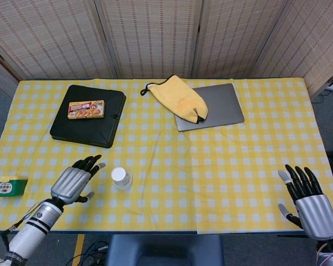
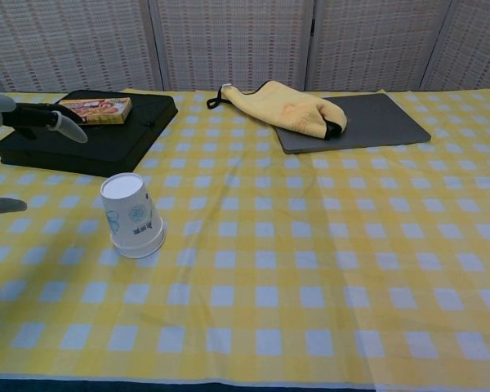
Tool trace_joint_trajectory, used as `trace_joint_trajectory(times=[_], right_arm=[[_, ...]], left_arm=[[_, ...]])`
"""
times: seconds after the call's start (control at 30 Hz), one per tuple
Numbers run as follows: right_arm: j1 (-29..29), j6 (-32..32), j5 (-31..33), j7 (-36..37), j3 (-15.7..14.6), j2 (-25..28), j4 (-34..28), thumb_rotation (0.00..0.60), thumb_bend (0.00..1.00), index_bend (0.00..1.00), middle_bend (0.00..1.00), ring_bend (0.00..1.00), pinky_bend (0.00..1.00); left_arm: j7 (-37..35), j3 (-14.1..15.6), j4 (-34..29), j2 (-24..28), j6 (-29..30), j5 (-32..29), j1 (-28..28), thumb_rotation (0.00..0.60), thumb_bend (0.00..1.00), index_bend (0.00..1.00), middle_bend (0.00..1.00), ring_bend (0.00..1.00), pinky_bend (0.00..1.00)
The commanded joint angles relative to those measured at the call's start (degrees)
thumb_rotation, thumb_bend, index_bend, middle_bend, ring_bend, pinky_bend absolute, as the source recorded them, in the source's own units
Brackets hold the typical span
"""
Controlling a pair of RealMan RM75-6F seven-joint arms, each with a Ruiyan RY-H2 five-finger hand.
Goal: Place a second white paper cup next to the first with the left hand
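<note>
Hovering just left of the cup [image 1: 121, 177], left hand [image 1: 75, 182] has fingers spread, holding nothing. Cup stands upside down, alone, in front of the black case [image 1: 89, 115]. Likely light, thin-walled, easily crushed; grip gently round the sides. Right hand [image 1: 311, 203] open, empty, well apart.

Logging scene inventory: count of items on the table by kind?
White paper cup: 1
Black case: 1
Curry box: 1
Yellow mitt: 1
Grey laptop: 1
Green packet: 1
Total: 6
</note>
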Motion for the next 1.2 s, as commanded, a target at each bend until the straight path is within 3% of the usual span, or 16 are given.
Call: trace_joint_trajectory(times=[0.03,0.83,1.2], right_arm=[[0.0,-0.1,0.1,0.1,0.1,0.1,0.0,0.6,0.22,0.03,0.0,0.0,0.0],[-0.7,1.2,-0.7,0.7,-0.3,0.3,0.4,0.6,0.22,0.03,0.0,0.0,0.0],[-0.7,1.0,-0.6,0.3,-0.3,0.2,0.4,0.6,0.22,0.03,0.0,0.0,0.0]], left_arm=[[2.4,-0.7,1.1,-1.9,-1.8,-4.3,-3.5,0.6,0.32,0.16,0.0,0.0,0.18],[10.0,1.7,5.1,-9.1,-2.1,-20.8,-18.6,0.6,0.32,0.19,0.0,0.0,0.18],[8.6,3.2,6.7,-9.3,-1.3,-22.3,-20.9,0.6,0.32,0.23,0.0,0.0,0.18]])
